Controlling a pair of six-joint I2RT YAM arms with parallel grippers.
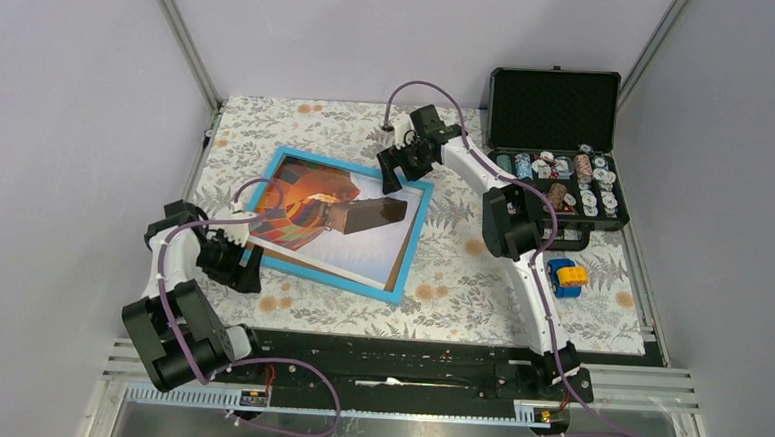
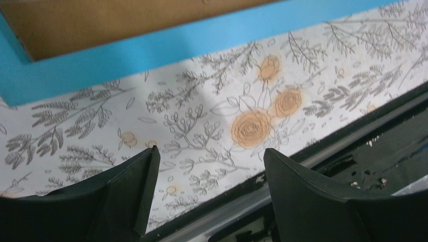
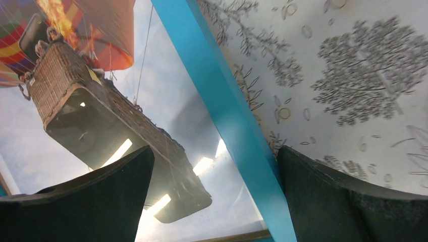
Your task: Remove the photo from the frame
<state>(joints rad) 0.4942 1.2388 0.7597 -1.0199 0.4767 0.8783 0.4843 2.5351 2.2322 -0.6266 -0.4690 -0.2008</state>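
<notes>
One edge of the frame [image 3: 226, 116] runs between spread right jaws.

This place looks like a robotics laboratory, more exactly a small test cell. Plain pale grey walls [image 1: 59, 111] close it on three sides, and bare aluminium posts [image 1: 184, 38] join them at the corners. The left arm [image 1: 172, 332] and the right arm [image 1: 532, 286] are bolted on a black rail [image 1: 406, 365] at the near edge of the tabletop [image 1: 459, 297], which carries a flowered cover. Purple cables [image 1: 423, 84] run loose along both arms.
</notes>
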